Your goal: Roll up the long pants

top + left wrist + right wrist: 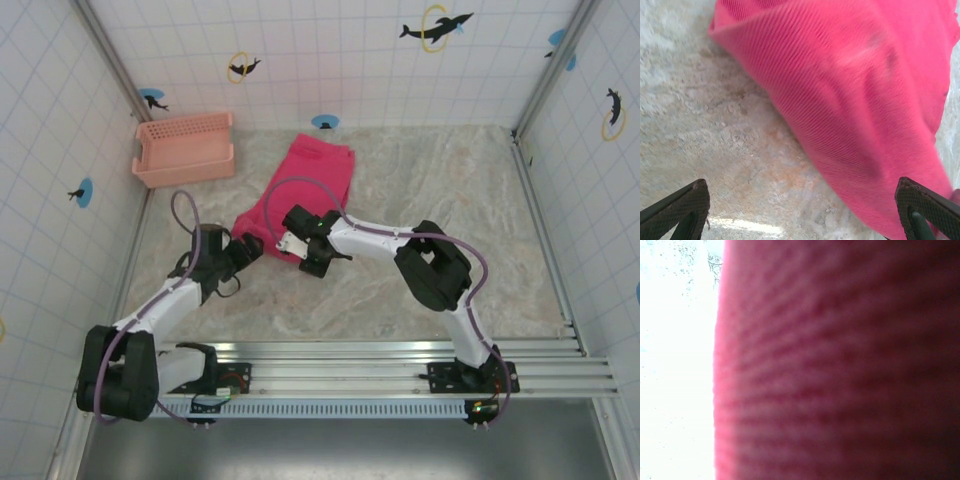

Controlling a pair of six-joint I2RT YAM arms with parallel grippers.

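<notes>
The long pants [312, 180] lie folded on the marble table top, a magenta band running from the back middle toward the near left. My left gripper [248, 248] sits at their near-left corner. In the left wrist view it [805, 220] is open, with the dark fingertips [685, 207] wide apart over bare table. The pink cloth [855, 90] reaches the right finger. My right gripper [292, 240] rests on the near end of the pants. Blurred magenta cloth [840, 370] lies right against its camera and hides the fingers, which are shut on it.
A salmon-pink slatted basket [185, 148] stands at the back left, next to the tiled wall. Tiled walls close in the table on three sides. A metal rail [400, 350] runs along the near edge.
</notes>
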